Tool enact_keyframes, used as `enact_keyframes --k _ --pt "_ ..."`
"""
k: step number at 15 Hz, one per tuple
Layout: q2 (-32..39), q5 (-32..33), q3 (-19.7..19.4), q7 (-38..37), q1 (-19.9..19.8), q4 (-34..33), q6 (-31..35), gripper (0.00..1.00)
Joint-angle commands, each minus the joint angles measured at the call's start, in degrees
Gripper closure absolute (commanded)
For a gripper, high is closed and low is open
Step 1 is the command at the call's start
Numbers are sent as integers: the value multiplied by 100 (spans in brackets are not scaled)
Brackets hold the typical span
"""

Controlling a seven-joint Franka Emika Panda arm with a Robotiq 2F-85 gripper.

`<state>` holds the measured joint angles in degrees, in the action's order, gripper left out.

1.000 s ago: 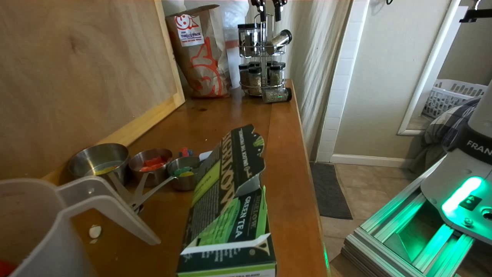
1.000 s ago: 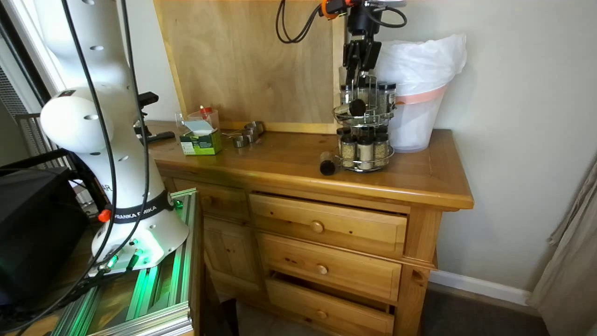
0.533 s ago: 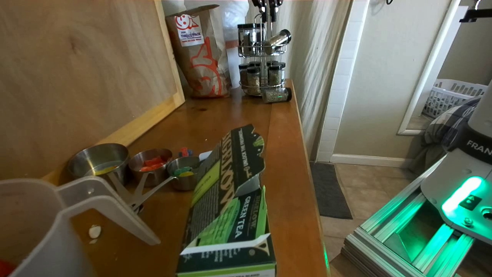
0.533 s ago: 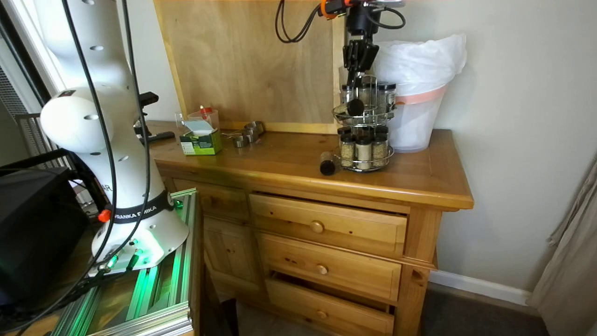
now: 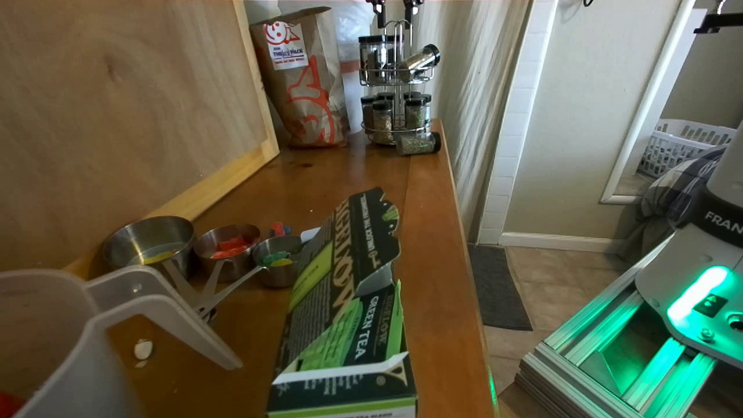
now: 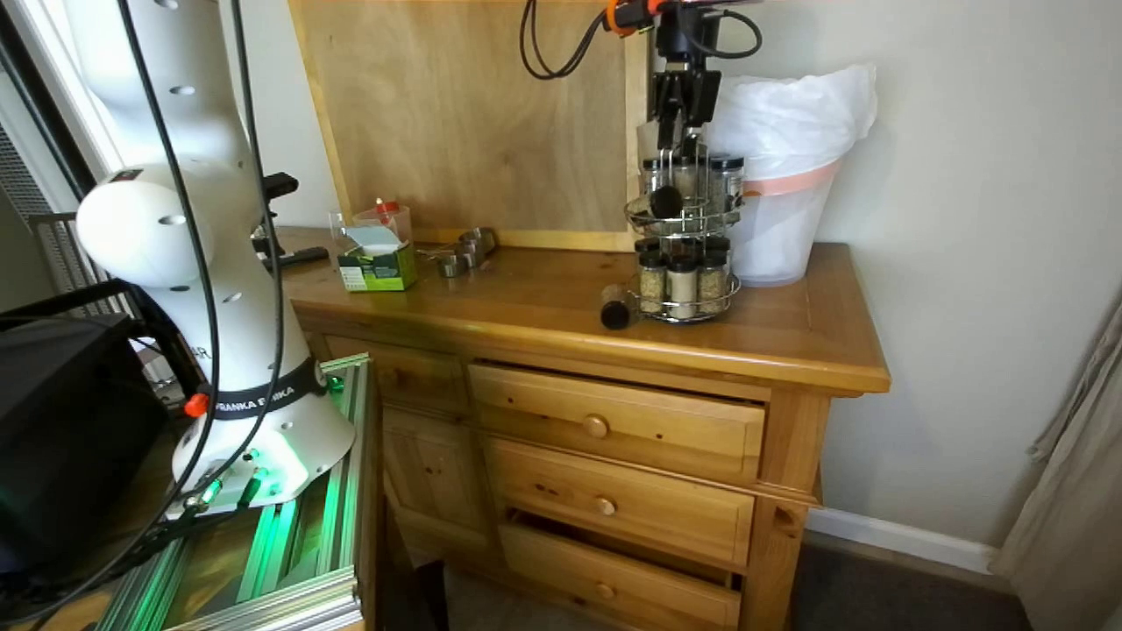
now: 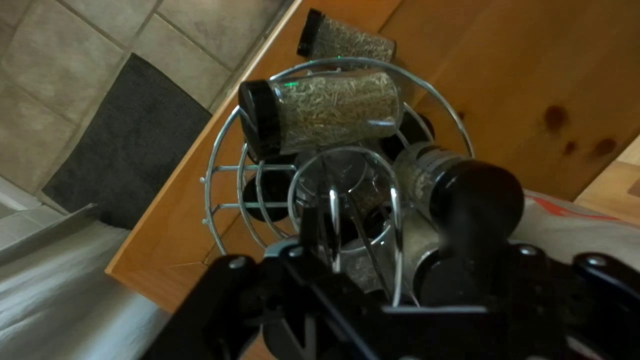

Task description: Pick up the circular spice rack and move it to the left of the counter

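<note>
The round two-tier wire spice rack (image 6: 692, 230), holding several black-capped jars, stands on the wooden counter (image 6: 543, 302) near its front edge. It also shows in an exterior view (image 5: 398, 107). One jar (image 7: 335, 110) lies tilted across the top tier. My gripper (image 6: 680, 145) points down at the rack's top. In an exterior view, my gripper (image 5: 395, 24) has its two fingers apart at the rack's wire handle. In the wrist view, my gripper (image 7: 388, 220) is open, with the handle loop (image 7: 396, 200) between its fingers. Contact with the wire cannot be told.
A loose jar (image 6: 616, 308) lies on the counter beside the rack. A paper bag (image 5: 305, 87) and a white-lined bin (image 6: 784, 193) stand behind it. A tea box (image 5: 348, 313), measuring cups (image 5: 150, 238) and a measuring jug (image 5: 52, 325) stand further along the counter.
My gripper has turned and shifted a little; its fingers are now a little wider apart. The rack's jars have shifted slightly, as if the rack turned a little.
</note>
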<state>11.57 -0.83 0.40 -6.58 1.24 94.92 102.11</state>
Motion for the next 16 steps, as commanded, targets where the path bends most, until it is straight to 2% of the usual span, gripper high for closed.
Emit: enact_keyframes --k 1,4,5,6,8,16 --pt "178 -149 18 -221 21 -229 175 1" --pt "235 -92 11 -314 28 -227 106 0" --pt "257 -92 11 -300 24 -222 87 8" --pt "287 -94 10 -289 20 -229 63 25" --pt "333 -78 3 -283 17 -238 46 36" --pt "305 -137 -60 -281 -53 -336 -101 93"
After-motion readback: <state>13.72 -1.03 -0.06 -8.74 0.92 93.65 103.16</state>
